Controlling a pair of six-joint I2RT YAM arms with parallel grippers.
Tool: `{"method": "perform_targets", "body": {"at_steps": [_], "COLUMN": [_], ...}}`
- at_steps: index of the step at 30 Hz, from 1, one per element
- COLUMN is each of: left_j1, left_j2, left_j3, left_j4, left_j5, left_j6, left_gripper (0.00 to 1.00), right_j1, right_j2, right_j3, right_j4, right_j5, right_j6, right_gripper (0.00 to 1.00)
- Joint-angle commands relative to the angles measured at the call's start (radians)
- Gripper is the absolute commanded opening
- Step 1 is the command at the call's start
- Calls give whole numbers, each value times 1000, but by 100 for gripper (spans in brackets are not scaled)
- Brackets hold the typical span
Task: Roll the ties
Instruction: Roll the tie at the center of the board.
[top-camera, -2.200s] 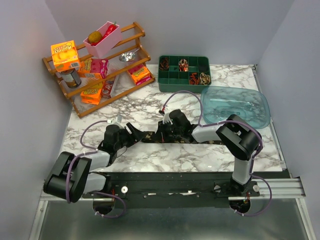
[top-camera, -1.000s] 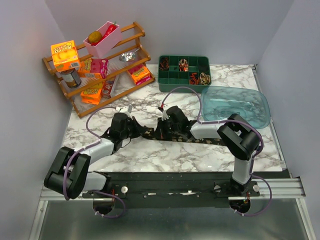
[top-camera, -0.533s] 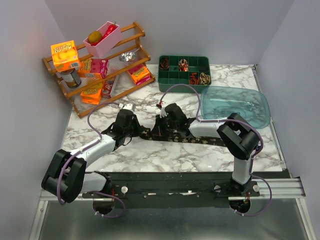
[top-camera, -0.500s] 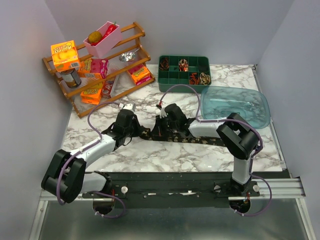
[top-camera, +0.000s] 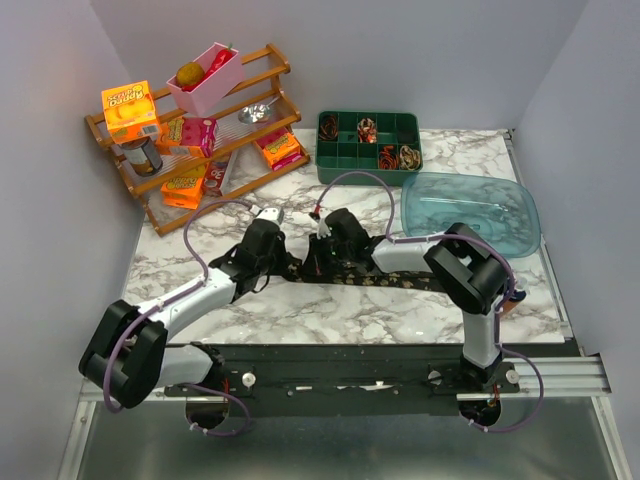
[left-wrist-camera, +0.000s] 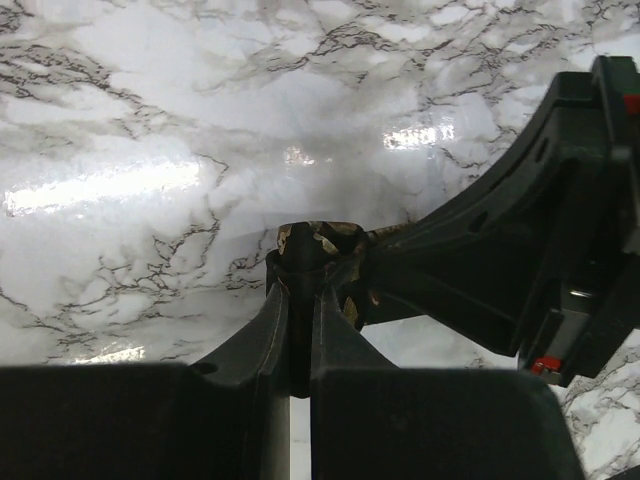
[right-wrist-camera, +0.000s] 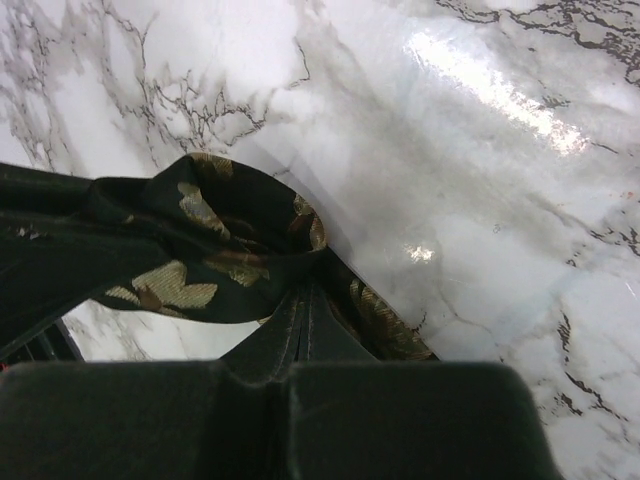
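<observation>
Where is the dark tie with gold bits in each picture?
Top external: tie stretched sideways near the centre.
Left wrist: tie bunched at the centre.
Right wrist: tie looped left of centre.
Shared landmark: the white marble table under it.

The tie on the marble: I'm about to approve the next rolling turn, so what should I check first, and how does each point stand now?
1. Left hand closed on the tie: ok.
2. Right hand closed on the fabric: ok.
3. Loop started between the hands: ok, seen in the right wrist view.
4. Clearance between the two hands: cannot tell; they crowd together.
5. Tail lying flat on the table: cannot tell, the right arm covers part.
6. Empty compartment in the green tray: ok.
</observation>
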Motion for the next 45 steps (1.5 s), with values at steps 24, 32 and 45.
{"method": "perform_targets", "body": {"at_steps": [24, 32, 45], "left_j1": [-178, -178, -281], "left_j2": [128, 129, 338], "left_j3": [200, 282, 369], "left_j4": [-182, -371, -465], "left_j5": [-367, -573, -614], "left_j6": [3, 17, 13], "left_gripper": [0, 0, 0], "right_j1": [4, -14, -102], "right_j2": [-78, -202, -251], "right_j3": [16, 30, -78], "right_j4": [-9, -81, -124], "right_j5": [-30, 66, 140], "right_j6": [3, -28, -23], "right_gripper": [1, 1, 1]}}
